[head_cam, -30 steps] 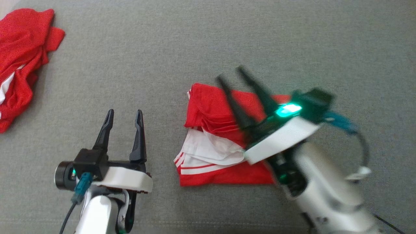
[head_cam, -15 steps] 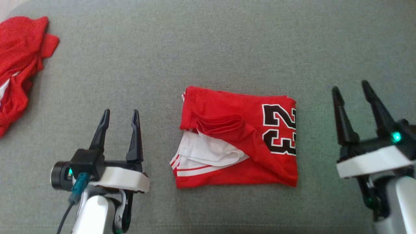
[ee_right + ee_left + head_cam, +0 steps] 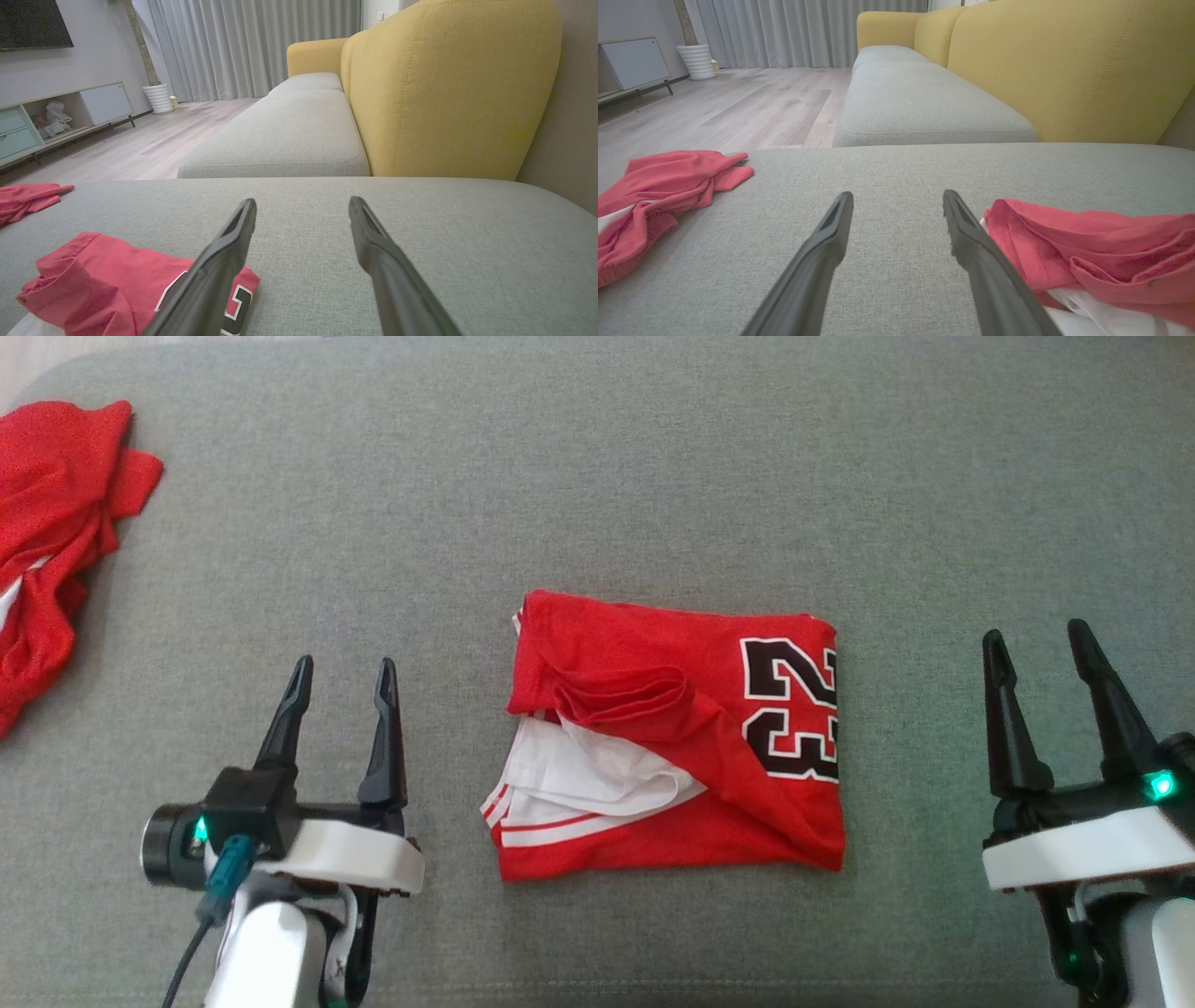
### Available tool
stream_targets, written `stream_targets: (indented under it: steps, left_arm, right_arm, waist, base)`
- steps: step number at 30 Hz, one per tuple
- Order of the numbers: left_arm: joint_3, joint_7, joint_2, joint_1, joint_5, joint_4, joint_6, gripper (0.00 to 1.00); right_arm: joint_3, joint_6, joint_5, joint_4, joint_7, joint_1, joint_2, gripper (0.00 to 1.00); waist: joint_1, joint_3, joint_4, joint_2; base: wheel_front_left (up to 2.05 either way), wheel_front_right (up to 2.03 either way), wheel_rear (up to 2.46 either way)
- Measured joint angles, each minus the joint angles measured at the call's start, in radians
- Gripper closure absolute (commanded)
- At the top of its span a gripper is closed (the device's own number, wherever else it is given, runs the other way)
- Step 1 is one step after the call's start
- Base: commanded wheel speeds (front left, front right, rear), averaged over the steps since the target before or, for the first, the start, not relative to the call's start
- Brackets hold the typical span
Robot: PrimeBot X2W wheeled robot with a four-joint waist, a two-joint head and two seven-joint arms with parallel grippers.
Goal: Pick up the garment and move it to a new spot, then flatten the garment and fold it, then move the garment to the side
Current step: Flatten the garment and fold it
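Grip first: my right claw (image 3: 1034,633) stands spread as wide as it goes and holds nothing, parked in the bottom right corner of the head view over bare grey cushion (image 3: 597,476). That is the change. A second ago this same claw lay blurred across the middle of the frame, right over the shirt (image 3: 653,709), and half a second ago it had already swung clear to the right. Now it has dropped a little lower and come to rest well apart from the cloth. The whole picture has also slid slightly, so I put the shirt's small shift down to my head moving, not to the shirt. With my arm out of the way, the shirt shows whole at the centre of the frame. It is a folded red rectangle with the number 23 at its right end, and a white layer with red stripes pokes out at its lower left. My left claw (image 3: 344,663), in the bottom left corner, is just as open and empty, and has kept its pose throughout. A crumpled red heap (image 3: 56,523) lies in the upper left corner. I judge the fold not yet finished, which leaves more to do than carrying the shirt aside. The bunched left end looks loose enough to spill when lifted.
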Motion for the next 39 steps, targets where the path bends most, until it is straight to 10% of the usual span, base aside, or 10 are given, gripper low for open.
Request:
stream_targets:
  steps: [13,14,31,39]
  left_arm:
    - [-0.01,0.0,0.004,0.0,0.0,0.005,0.0,0.0]
    - [-0.011,0.0,0.004,0.0,0.0,0.005,0.0,0.0]
    - [-0.046,0.0,0.002,-0.032,-0.01,0.011,-0.003,0.0]
    - [-0.045,0.0,-0.005,-0.038,-0.01,0.013,0.001,0.0]
  right_arm:
    - [-0.007,0.0,0.012,0.012,0.001,0.0,0.008,0.0]
    - [-0.007,0.0,0.013,0.02,0.003,0.0,0.008,1.0]
    - [0.445,0.0,0.155,0.563,-0.072,-0.292,0.009,1.0]
    - [0.647,0.0,0.282,0.567,-0.114,-0.336,-0.037,1.0]
  waist:
    - [0.0,-0.003,-0.002,0.0]
    - [0.0,-0.001,-0.001,0.0]
    - [0.0,0.035,0.067,0.0]
    - [0.0,0.051,0.085,0.0]
  base:
    - [0.0,0.0,0.0]
    - [0.0,0.0,0.0]
    - [0.0,0.0,0.0]
    - [0.0,0.0,0.0]
